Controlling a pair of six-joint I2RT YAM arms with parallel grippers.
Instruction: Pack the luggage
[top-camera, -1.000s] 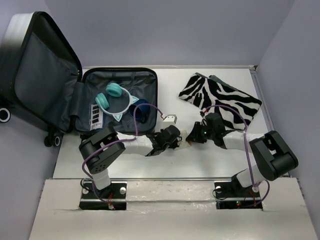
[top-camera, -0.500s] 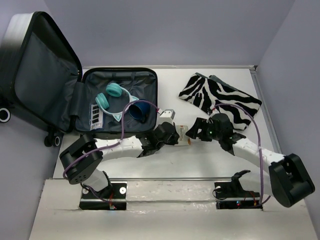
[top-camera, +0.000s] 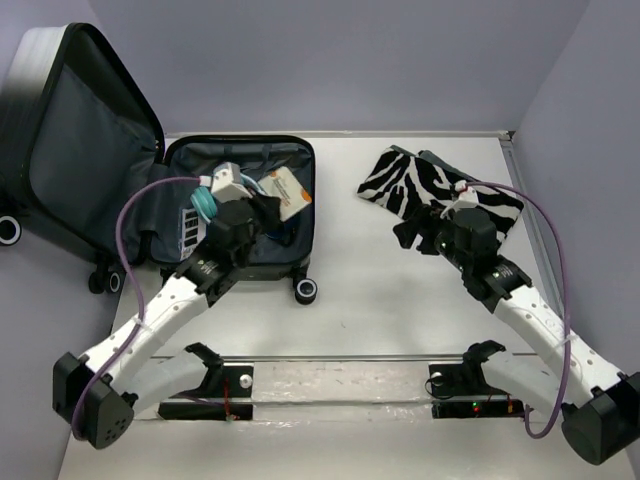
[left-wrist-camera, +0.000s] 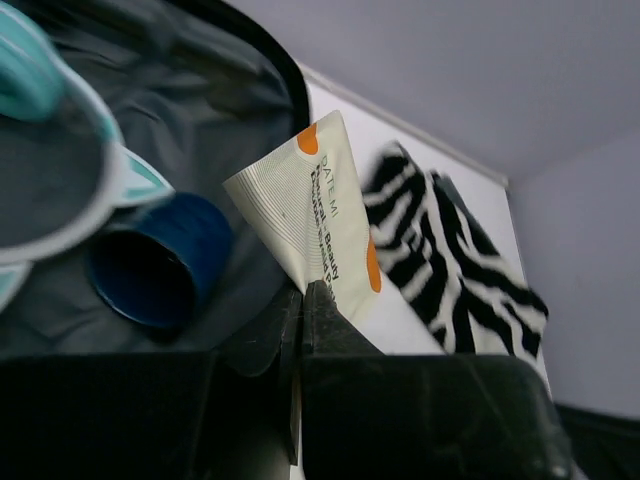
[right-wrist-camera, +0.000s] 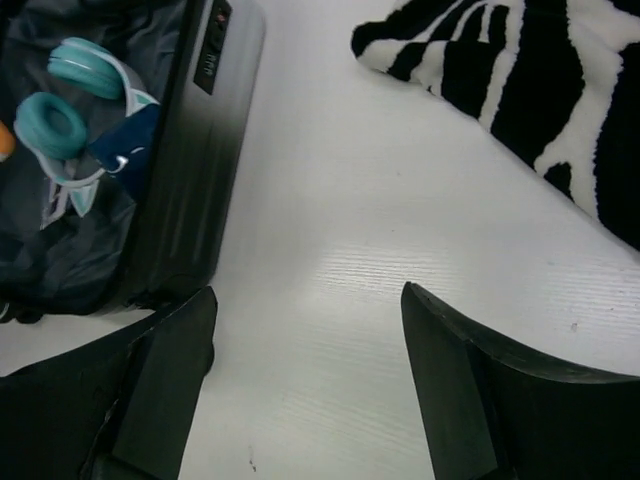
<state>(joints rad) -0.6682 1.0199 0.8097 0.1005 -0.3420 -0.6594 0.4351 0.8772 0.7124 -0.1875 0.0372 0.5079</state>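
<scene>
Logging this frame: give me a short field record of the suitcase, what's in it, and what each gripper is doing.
suitcase: open, lid leaning back at left
inside: teal headphones, blue cup
left gripper: shut on a white-and-orange packet, held over the suitcase
right gripper: open, empty, above the table
outside: zebra cloth lying on the table, right side

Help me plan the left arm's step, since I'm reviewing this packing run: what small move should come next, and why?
Probably lower the left gripper a little and open it. It is shut on the white-and-orange packet, which hangs over the open luggage beside the blue cup and teal headphones, so a release should land it inside. The right gripper is open and empty.
</scene>
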